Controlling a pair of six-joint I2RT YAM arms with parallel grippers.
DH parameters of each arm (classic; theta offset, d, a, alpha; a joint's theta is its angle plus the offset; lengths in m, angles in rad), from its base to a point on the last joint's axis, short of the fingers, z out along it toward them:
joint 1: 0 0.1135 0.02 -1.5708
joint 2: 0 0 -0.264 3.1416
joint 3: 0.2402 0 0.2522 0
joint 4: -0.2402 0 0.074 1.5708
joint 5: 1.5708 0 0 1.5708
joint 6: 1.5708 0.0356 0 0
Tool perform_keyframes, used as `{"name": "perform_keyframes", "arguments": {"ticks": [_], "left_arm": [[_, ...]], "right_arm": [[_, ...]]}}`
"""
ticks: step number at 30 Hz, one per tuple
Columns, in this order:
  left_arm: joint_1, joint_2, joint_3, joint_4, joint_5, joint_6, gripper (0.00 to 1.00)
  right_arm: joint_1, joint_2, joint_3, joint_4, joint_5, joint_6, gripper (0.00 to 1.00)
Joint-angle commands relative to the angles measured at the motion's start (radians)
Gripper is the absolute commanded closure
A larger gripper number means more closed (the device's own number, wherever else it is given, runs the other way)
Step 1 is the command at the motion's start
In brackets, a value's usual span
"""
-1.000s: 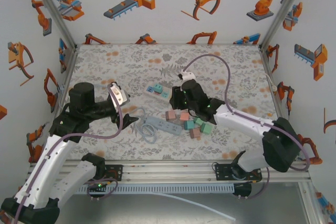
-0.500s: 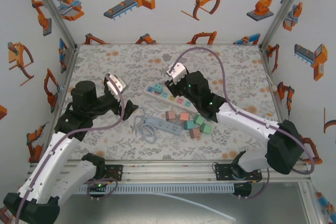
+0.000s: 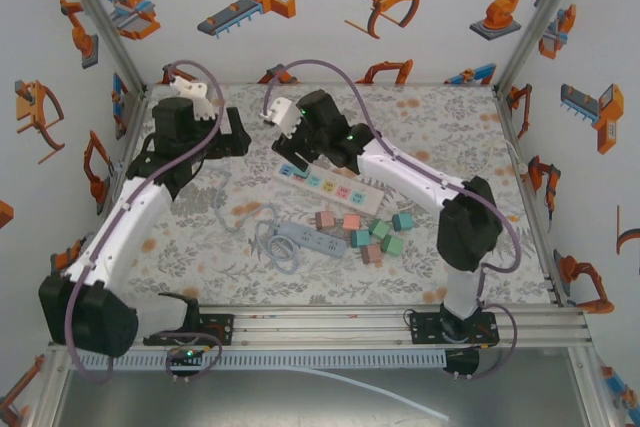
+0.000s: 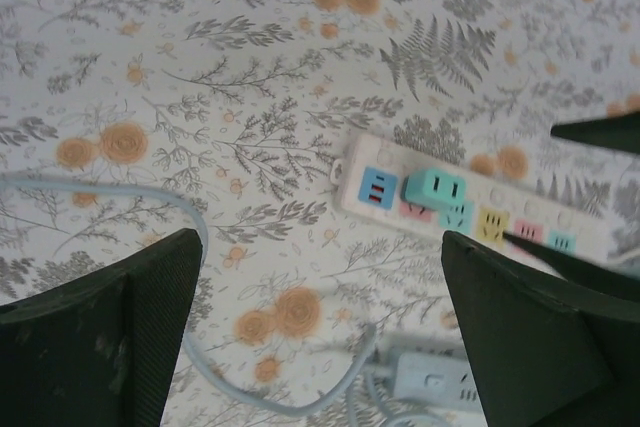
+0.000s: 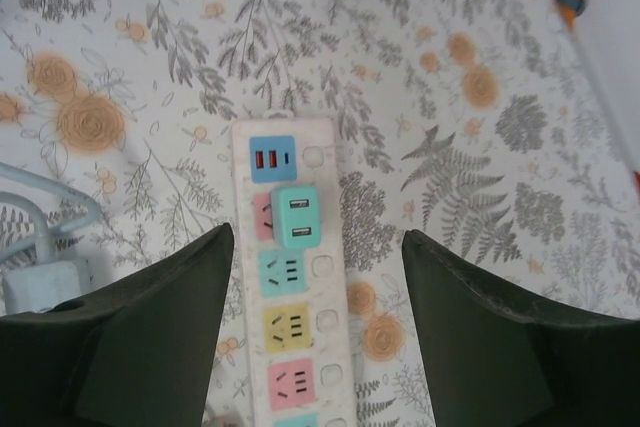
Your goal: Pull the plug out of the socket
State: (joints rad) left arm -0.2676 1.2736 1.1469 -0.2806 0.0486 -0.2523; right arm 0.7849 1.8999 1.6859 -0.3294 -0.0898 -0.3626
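Note:
A white power strip (image 3: pixel 345 190) with coloured sockets lies mid-table. A teal plug (image 3: pixel 303 175) sits in a socket near its left end. In the right wrist view the plug (image 5: pixel 296 216) stands on the strip (image 5: pixel 325 347), a little ahead of my open right gripper (image 5: pixel 315 332), whose fingers straddle the strip with nothing between them. From above, the right gripper (image 3: pixel 300 157) hovers over the strip's left end. My left gripper (image 3: pixel 238 143) hangs open to the left of it. The left wrist view has the plug (image 4: pixel 437 192) and strip (image 4: pixel 520 212) ahead to the right of the left gripper (image 4: pixel 320 347).
A grey-blue power strip (image 3: pixel 312 241) with a coiled cable (image 3: pixel 268 244) lies nearer the front. Several pink and green blocks (image 3: pixel 368 235) are scattered right of it. Patterned walls close in the table's back and sides.
Both arms have swung toward the back of the table. The right gripper moved left, past the strip, to its plugged end. The left gripper moved from the front left to the back left.

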Motion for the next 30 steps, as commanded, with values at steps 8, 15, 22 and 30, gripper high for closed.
{"name": "perform_keyframes", "arguments": {"ticks": [8,15,22,30], "left_arm": [[0.077,0.344,0.178,-0.127,0.141,-0.389,0.04],[0.072,0.535,0.241,-0.108,0.293,-0.451,0.16],[0.035,0.647,0.277,-0.103,0.290,-0.446,0.29],[-0.013,0.741,0.326,-0.119,0.211,-0.409,0.42]], "right_arm": [[-0.024,0.229,0.216,-0.289,-0.010,0.027,0.36],[-0.025,0.312,0.207,-0.249,0.007,0.052,0.37],[-0.024,0.292,0.116,-0.117,0.008,0.056,0.39],[-0.026,0.295,0.104,-0.071,-0.028,0.044,0.48]]}}
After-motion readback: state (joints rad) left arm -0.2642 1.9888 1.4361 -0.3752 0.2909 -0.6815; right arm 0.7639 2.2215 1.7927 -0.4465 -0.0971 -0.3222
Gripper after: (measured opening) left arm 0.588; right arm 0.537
